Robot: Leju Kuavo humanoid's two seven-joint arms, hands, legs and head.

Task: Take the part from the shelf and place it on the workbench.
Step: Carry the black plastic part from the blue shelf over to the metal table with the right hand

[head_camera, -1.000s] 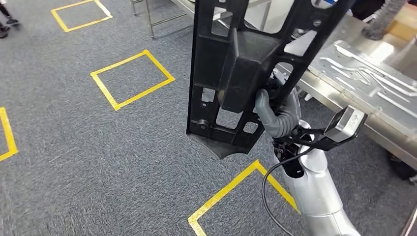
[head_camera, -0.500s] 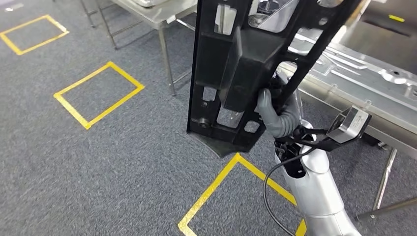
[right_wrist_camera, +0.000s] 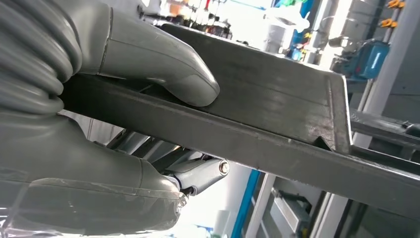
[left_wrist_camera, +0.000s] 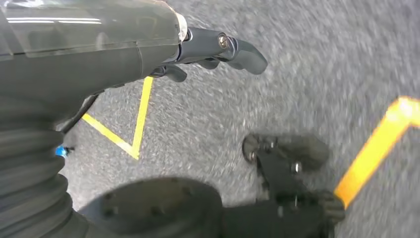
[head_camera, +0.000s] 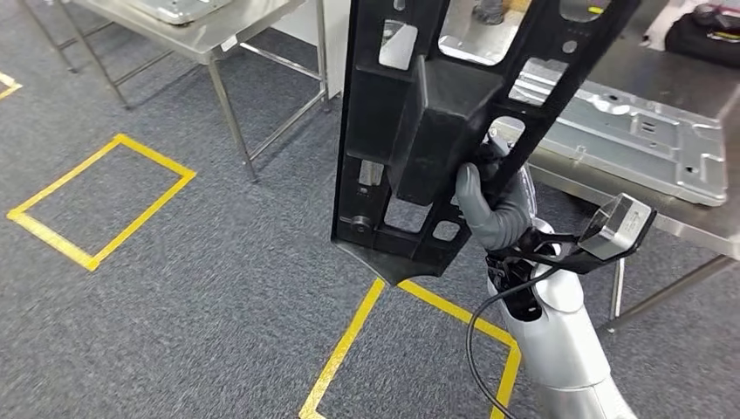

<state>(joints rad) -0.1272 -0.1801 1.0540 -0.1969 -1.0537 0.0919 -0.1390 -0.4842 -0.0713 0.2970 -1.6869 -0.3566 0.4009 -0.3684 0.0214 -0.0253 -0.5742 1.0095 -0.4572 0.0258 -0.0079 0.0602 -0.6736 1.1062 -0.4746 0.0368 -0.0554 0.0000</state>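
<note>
A: Head view, centre of frame. The right hand [head_camera: 489, 202] grips the black part [head_camera: 436, 131], a long openwork panel held nearly upright; its upper end runs off the top edge, its lower end hangs above the grey carpet [head_camera: 192, 288].

B: And the fingers?

A: Closed round a slanted bar on the part's right side, the grey thumb on the near face. In the right wrist view the same hand [right_wrist_camera: 99, 114] has its thumb [right_wrist_camera: 163, 64] pressed flat on one face of a dark bar of the part [right_wrist_camera: 257, 124], with fingers [right_wrist_camera: 203, 173] under the other face. A firm grasp.

B: Open room?

A: Lower left of the head view is open carpet crossed by yellow floor tape [head_camera: 96, 205] in rectangles; another taped corner lies directly below the part. Upper right, the steel workbench [head_camera: 689, 223] carries a pressed metal sheet [head_camera: 637, 131]; its near edge runs just behind the part's right side. Upper left, a second steel table [head_camera: 196, 35] stands on thin legs, well apart from the part.

B: What does the left wrist view add?

A: The left hand [left_wrist_camera: 213, 49], hanging over the carpet [left_wrist_camera: 322, 64]. Its fingers are loosely spread and hold nothing. Yellow tape [left_wrist_camera: 376, 148] shows there too, blurred.

B: And the right wrist view alone?

A: The background beyond the part: bright, cluttered shelving, too blurred to name.
</note>
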